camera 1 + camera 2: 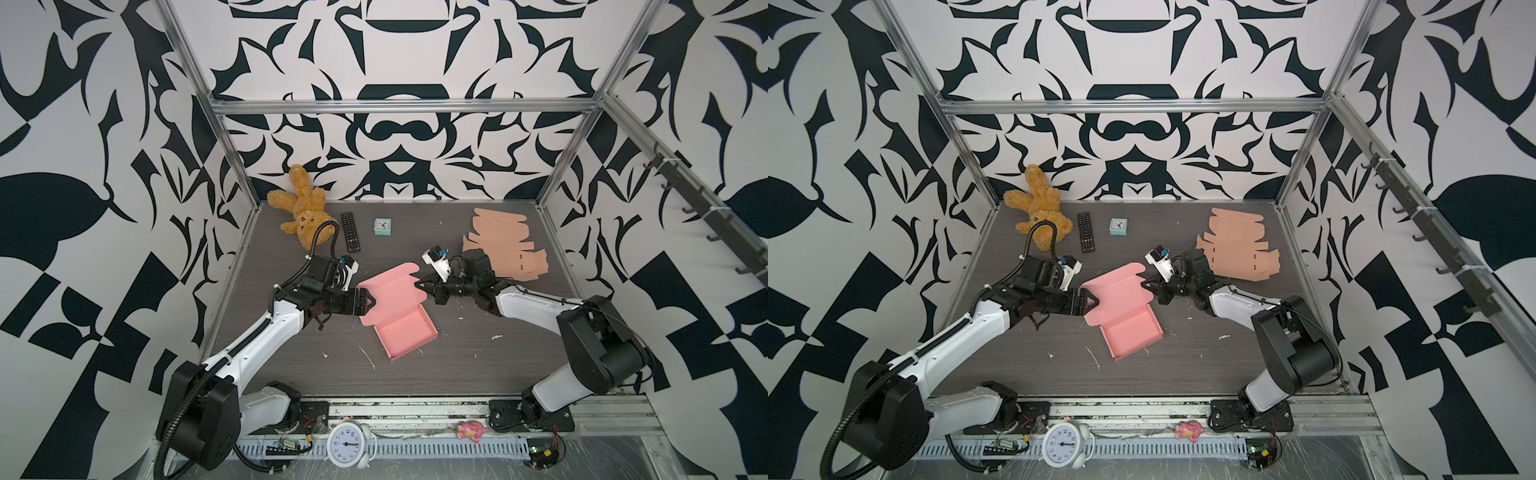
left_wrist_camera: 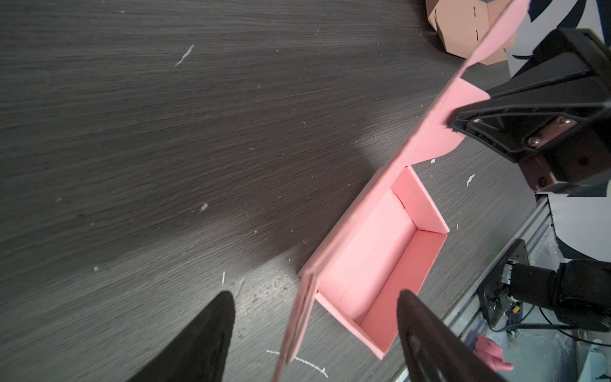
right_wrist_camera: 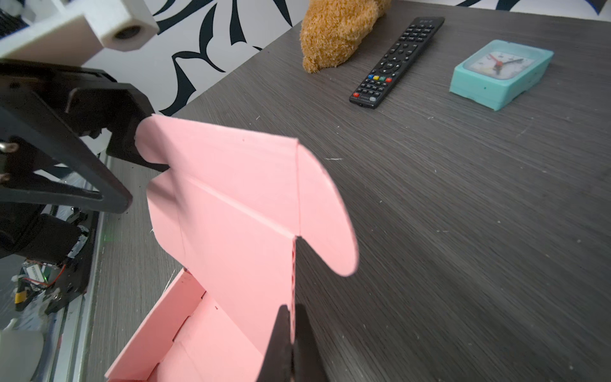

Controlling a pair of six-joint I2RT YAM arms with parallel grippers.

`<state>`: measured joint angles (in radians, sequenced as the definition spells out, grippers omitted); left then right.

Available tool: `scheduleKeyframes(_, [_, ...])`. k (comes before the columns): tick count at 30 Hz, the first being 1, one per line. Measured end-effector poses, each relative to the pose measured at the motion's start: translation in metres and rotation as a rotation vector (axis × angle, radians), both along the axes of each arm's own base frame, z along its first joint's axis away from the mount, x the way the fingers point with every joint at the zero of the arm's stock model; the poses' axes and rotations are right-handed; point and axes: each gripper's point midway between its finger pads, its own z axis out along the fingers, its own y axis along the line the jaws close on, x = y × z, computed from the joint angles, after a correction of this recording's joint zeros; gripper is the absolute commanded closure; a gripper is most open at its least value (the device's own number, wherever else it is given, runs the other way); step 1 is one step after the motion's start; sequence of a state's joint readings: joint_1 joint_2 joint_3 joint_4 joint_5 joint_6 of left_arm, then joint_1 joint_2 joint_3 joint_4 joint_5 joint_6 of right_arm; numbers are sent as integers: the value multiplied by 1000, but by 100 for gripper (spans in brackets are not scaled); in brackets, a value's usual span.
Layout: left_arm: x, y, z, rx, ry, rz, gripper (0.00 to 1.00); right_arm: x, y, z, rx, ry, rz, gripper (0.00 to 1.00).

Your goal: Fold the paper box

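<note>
The pink paper box (image 1: 409, 334) sits mid-table in both top views, its tray (image 1: 1133, 332) formed and its lid (image 1: 388, 291) raised. My left gripper (image 1: 371, 305) is open and straddles the lid's left side flap. In the left wrist view that flap's edge (image 2: 299, 317) passes between the spread fingertips (image 2: 226, 301) without touching them. My right gripper (image 1: 419, 286) is shut on the lid's right edge. The right wrist view shows its two fingers (image 3: 282, 330) pinching the pink card (image 3: 238, 211) just below the rounded flap.
A brown teddy bear (image 1: 301, 205), a black remote (image 1: 350, 232) and a teal clock (image 1: 382, 227) lie along the back. A flat tan box blank (image 1: 505, 245) lies at the back right. A white alarm clock (image 1: 347, 444) and a pink toy (image 1: 471, 430) sit on the front rail.
</note>
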<state>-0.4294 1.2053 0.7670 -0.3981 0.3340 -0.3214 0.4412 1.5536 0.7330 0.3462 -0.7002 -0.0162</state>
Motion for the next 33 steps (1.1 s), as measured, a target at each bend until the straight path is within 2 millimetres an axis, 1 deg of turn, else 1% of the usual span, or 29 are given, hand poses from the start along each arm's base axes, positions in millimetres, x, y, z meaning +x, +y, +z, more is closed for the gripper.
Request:
scheduleKeyframes(3, [4,-2,2,-19,-15,8,30,1,-4,-1,7,2,-40,100])
scheduleKeyframes(6, [7,-6,6,-44,-35,7,34,-2,-10,-3,10,2,-76,100])
scheduleKeyframes(9, [5,-8,0,-58,-30,-2,38,-3,-15,-3,4,0,-113,100])
scheduleKeyframes(14, [2,-12,-12,-71,12,-15,48,-7,-19,4,4,-24,-145,99])
scheduleKeyframes(20, [5,-16,-12,-94,8,-20,63,-9,-20,0,-5,-23,-161,100])
scheduleKeyframes(23, [6,-17,-10,-99,3,-23,69,-10,-22,-3,-13,-18,-170,99])
scheduleKeyframes(33, [6,-18,-10,-104,3,-24,80,-5,-26,1,-25,-37,-205,100])
